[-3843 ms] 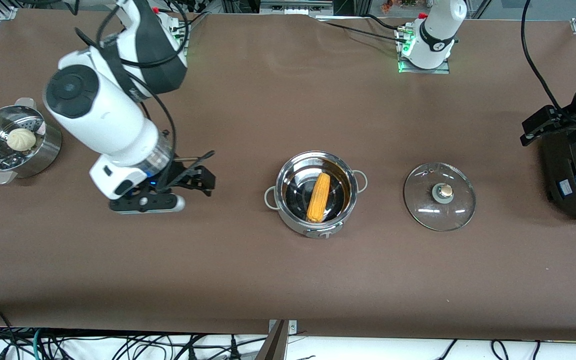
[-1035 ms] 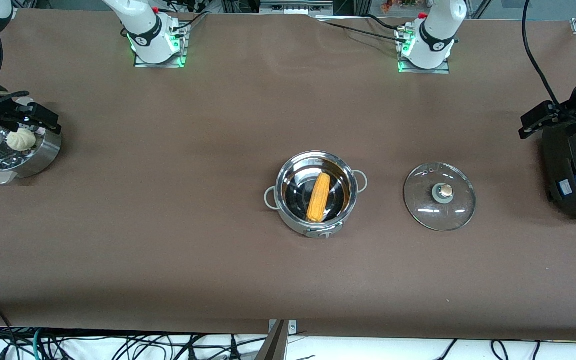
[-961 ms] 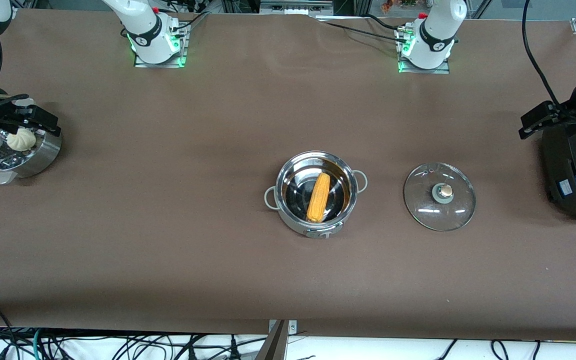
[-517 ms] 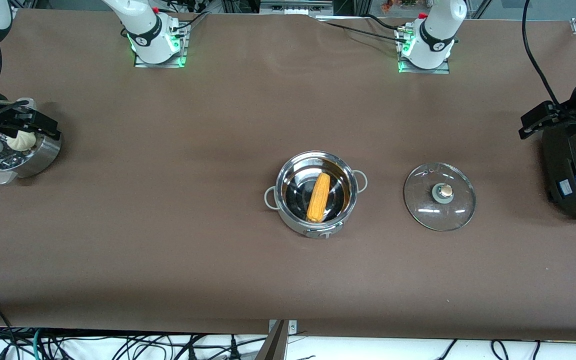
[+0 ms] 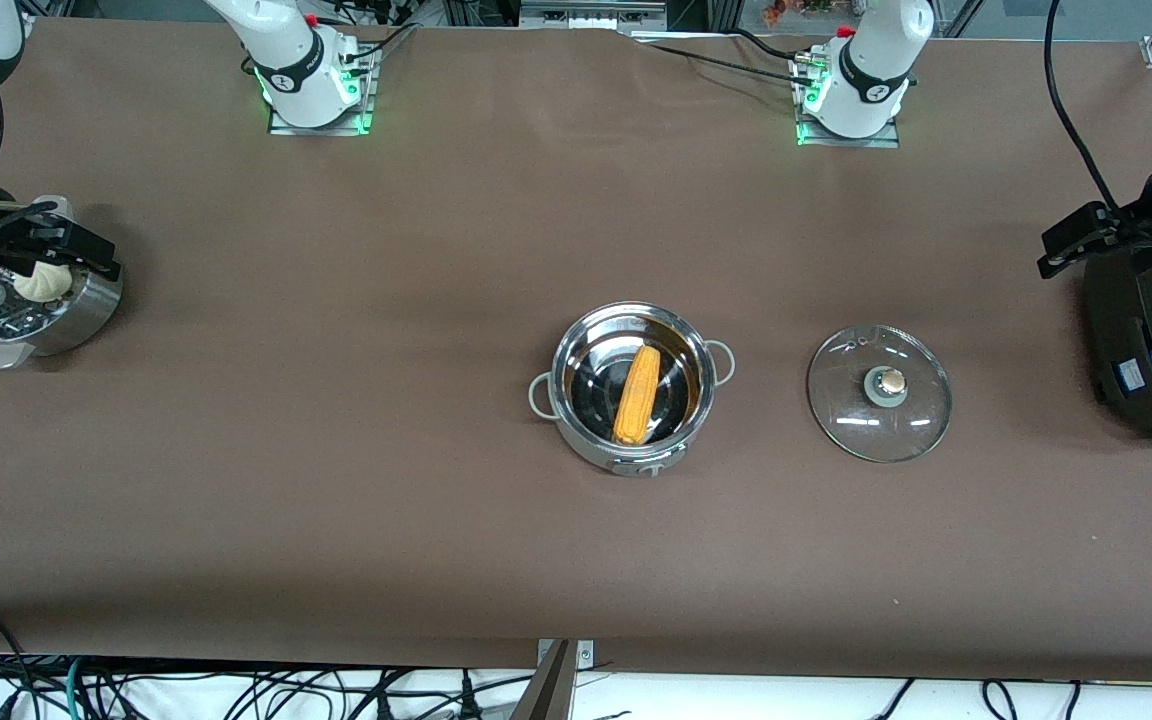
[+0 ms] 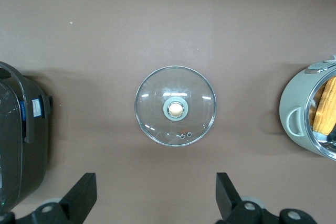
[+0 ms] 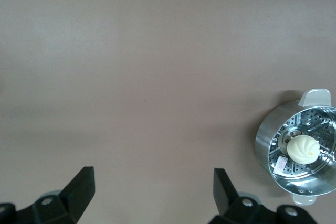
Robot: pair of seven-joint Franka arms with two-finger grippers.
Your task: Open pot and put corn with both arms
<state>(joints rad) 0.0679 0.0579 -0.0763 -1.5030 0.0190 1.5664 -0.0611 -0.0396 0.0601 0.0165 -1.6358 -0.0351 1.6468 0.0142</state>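
Stainless-steel pot point(image 5: 632, 388), lidless, stands on the brown worktop point(image 5: 356, 450) with the corn point(image 5: 637, 394) lying inside it, the cob running from 12 toward 6 o'clock in the front view. The glass lid point(image 5: 879, 393) lies flat on the worktop at the pot's 3 o'clock, apart from it, knob up. The left hand point(image 6: 156, 198) hangs above the black cooker point(image 5: 1151, 340) at the left arm's end of the worktop, fingers spread wide and holding nothing. The right hand point(image 7: 154, 195) hangs above the perforated steamer pot point(image 5: 31, 300) at the right arm's end, fingers likewise spread and empty; a white bun point(image 7: 300, 149) rests in that steamer.
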